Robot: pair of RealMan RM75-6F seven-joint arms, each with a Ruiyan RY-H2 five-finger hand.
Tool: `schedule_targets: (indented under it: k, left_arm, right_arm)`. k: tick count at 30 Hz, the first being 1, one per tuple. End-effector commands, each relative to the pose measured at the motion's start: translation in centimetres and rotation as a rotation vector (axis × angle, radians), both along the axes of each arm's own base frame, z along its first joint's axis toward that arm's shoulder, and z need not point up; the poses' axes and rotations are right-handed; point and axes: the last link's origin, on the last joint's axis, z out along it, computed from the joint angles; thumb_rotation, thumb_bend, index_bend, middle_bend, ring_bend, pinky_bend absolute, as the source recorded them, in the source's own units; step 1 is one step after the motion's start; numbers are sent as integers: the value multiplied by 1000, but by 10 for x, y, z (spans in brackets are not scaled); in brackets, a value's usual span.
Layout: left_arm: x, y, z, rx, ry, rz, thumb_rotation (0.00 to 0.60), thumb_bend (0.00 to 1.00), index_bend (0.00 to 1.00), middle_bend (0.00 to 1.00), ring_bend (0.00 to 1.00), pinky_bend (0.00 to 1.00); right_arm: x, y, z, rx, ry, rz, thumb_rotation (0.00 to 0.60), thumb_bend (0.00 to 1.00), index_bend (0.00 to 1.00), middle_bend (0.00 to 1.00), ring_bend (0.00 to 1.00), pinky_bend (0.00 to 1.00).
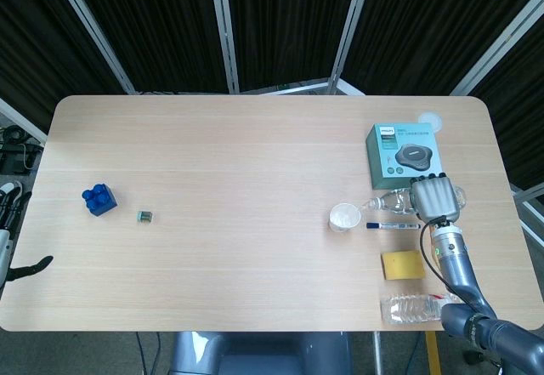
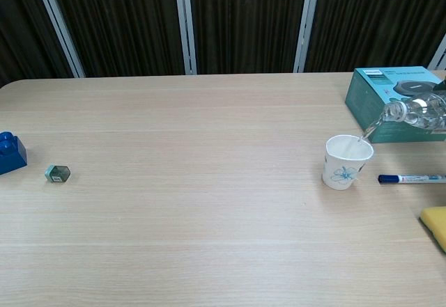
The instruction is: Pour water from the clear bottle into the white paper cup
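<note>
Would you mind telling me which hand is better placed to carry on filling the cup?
The right hand: it holds the tilted bottle, whose mouth is beside the cup, with water streaming in. The left hand sits at the table's far left edge, away from both.

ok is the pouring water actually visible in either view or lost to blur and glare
Chest view: sharp, evenly lit, a thin stream shows from the bottle to the cup rim. Head view: the right hand covers most of the bottle, and the stream is too small to make out.

Bottle point(image 2: 418, 112) above cup point(image 2: 346, 161) — marker point(image 2: 412, 178) just right
</note>
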Motion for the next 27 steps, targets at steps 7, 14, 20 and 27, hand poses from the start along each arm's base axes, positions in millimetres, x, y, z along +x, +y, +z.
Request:
schedule_targets:
  k: [7, 14, 20, 27]
  left_arm:
    - [0, 0, 0, 1, 1, 1, 600, 0, 1, 0, 0, 0]
    - [0, 0, 0, 0, 0, 1, 600, 0, 1, 0, 0, 0]
    - [0, 0, 1, 1, -1, 1, 600, 0, 1, 0, 0, 0]
    - [0, 0, 1, -2, -4, 2, 600, 0, 1, 0, 0, 0]
  right_arm:
    - [2, 0, -1, 3, 6, 5, 600, 527, 496, 590, 515, 493]
    - [4, 0, -2, 4, 8, 10, 600, 529, 496, 590, 515, 493]
    - [6, 2, -2, 6, -12, 7, 600, 533, 496, 590, 515, 493]
    - [10, 6, -1, 24, -126, 0, 600, 534, 498, 591, 516, 495]
